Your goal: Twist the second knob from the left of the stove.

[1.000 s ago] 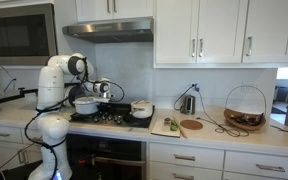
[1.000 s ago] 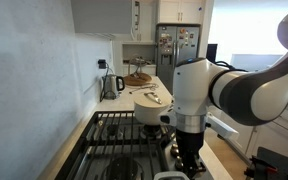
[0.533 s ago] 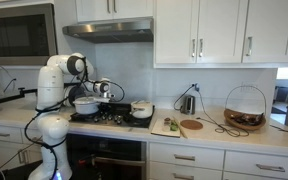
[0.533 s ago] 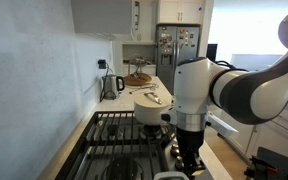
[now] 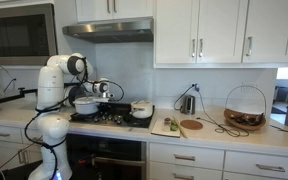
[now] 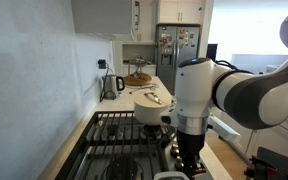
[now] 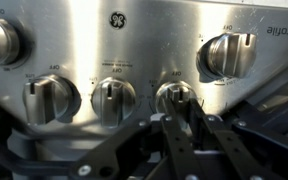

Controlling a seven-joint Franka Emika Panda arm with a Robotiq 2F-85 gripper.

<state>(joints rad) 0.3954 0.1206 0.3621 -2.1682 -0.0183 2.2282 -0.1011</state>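
Note:
The stove, a black gas cooktop with dark grates, also shows in an exterior view. In the wrist view its steel control panel carries several round steel knobs. My gripper comes in from below, its two dark fingers close together on a lower-row knob, third of that row from the left in this view. They cover the knob's lower part. In an exterior view the gripper points down at the stove's front edge.
White pots stand on the burners. A kettle and a wire basket are on the counter, and a cutting board lies beside the stove. A steel hood hangs above.
The arm's upper link has shifted very slightly in an exterior view. The gripper stays at the stove's front edge.

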